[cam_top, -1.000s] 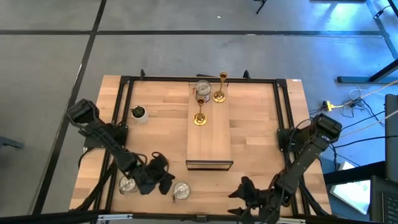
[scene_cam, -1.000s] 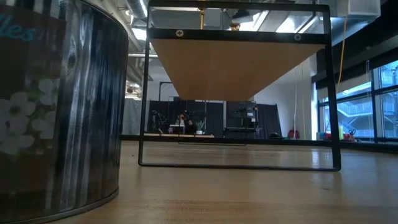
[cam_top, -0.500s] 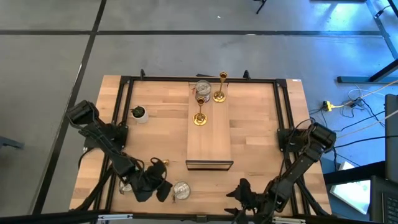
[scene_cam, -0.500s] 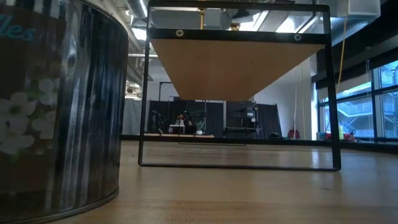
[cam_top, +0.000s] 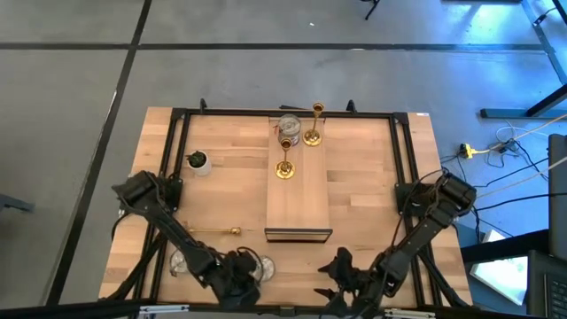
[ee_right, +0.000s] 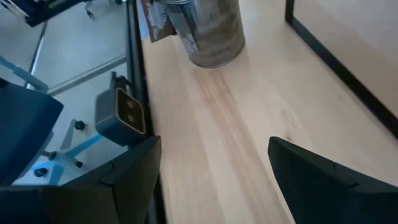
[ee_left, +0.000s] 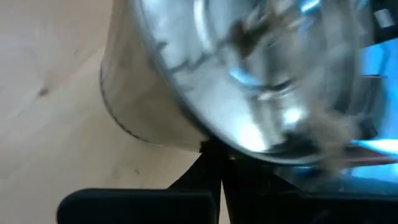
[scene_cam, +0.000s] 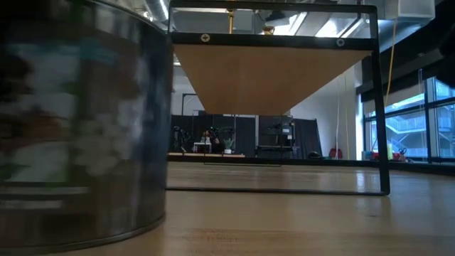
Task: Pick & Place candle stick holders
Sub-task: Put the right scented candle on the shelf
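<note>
My left gripper (cam_top: 241, 273) is at the near edge, shut and empty against a squat silvery cup (cam_top: 262, 267), which fills the left wrist view (ee_left: 186, 81) and looms blurred in the low view (scene_cam: 78, 128). A second silvery cup (cam_top: 180, 261) stands to its left. A gold stick (cam_top: 209, 231) lies flat on the table. On the raised wooden board (cam_top: 299, 199) stand two gold sticks (cam_top: 312, 135) (cam_top: 285, 168) and a third silvery cup (cam_top: 289, 125). My right gripper (ee_right: 211, 180) is open and empty near the front edge (cam_top: 341, 273). My left gripper's closed fingers press on the outside of the silvery cup, with no wall between them. The fingers come from the table's left, slanting down. The cup is not held; it stands upright on the table.
A tiny green potted plant (cam_top: 198, 161) stands at the left. The board rests on a black frame stand (scene_cam: 381, 107). A black rail frame (cam_top: 177, 124) runs round the table. A small camera unit (ee_right: 121, 115) sits at the near edge.
My left gripper has gone toward the table's near edge and to the right, against the silvery cup. The cup has shifted and now shows blurred in the low view. The gold stick, covered by the arm before, now shows lying on the table.
</note>
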